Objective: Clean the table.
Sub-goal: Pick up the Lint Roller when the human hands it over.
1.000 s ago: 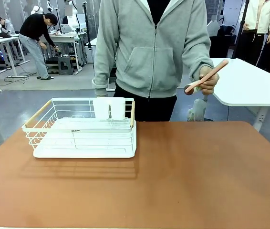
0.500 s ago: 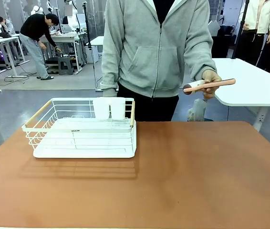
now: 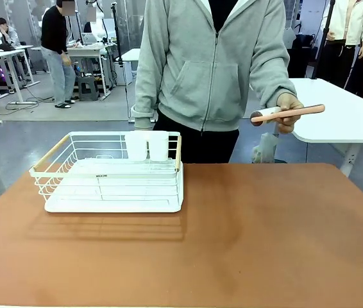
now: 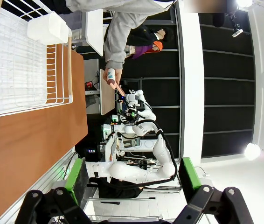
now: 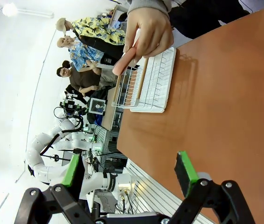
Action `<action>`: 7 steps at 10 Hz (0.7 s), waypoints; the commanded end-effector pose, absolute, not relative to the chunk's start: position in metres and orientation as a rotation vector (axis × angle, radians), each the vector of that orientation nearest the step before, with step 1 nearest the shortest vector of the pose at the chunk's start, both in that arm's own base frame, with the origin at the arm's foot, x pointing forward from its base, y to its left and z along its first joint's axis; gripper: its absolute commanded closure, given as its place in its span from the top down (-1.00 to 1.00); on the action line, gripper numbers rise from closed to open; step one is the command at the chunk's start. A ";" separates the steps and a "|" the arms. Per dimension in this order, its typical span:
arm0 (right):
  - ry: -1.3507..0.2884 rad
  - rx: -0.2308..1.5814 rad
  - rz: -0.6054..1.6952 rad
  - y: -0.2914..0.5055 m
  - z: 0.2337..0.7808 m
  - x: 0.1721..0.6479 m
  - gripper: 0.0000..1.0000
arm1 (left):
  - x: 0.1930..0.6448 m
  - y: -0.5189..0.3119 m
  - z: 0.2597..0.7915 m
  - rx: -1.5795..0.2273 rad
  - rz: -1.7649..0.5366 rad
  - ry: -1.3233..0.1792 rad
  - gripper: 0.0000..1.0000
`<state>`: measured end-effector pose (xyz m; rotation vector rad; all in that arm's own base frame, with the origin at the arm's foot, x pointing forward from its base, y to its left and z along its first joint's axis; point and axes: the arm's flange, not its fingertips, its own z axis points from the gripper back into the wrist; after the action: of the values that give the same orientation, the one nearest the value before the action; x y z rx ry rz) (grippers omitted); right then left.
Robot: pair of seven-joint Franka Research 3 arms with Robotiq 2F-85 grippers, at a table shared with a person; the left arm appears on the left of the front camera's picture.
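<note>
Left end effector (image 4: pixel 133 176) and right end effector (image 5: pixel 128 171) stand spread, empty; the matte reddish-brown desk (image 3: pixel 265 244) lies under a white wire rack (image 3: pixel 111 173), right of which a person's hand (image 3: pixel 289 101) holds a pink stick-shaped tool (image 3: pixel 306 111).

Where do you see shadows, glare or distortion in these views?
Front view: even lighting, sharp, soft shadow on the table in front of the white rack. Left wrist view: wide-angle bowing, lamp flaring at lower right. Right wrist view: washed-out white background, light glaring upper left.
</note>
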<state>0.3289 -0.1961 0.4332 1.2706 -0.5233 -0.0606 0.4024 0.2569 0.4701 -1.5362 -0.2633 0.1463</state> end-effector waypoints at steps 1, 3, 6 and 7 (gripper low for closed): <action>-0.545 1.280 -0.049 -0.197 0.436 0.331 1.00 | 0.399 0.258 0.471 -1.540 0.142 -0.257 1.00; -0.523 1.271 -0.061 -0.196 0.433 0.329 1.00 | 0.399 0.258 0.471 -1.540 0.142 -0.257 1.00; -0.451 1.181 -0.468 -0.137 0.463 0.327 1.00 | 0.399 0.258 0.471 -1.540 0.142 -0.257 1.00; -0.433 1.127 -0.484 -0.115 0.474 0.336 1.00 | 0.399 0.258 0.471 -1.540 0.142 -0.257 1.00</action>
<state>0.3351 -0.1568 0.4519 1.1418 -0.4724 -0.3905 0.4024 0.2568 0.4701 -1.5363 -0.2630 0.1461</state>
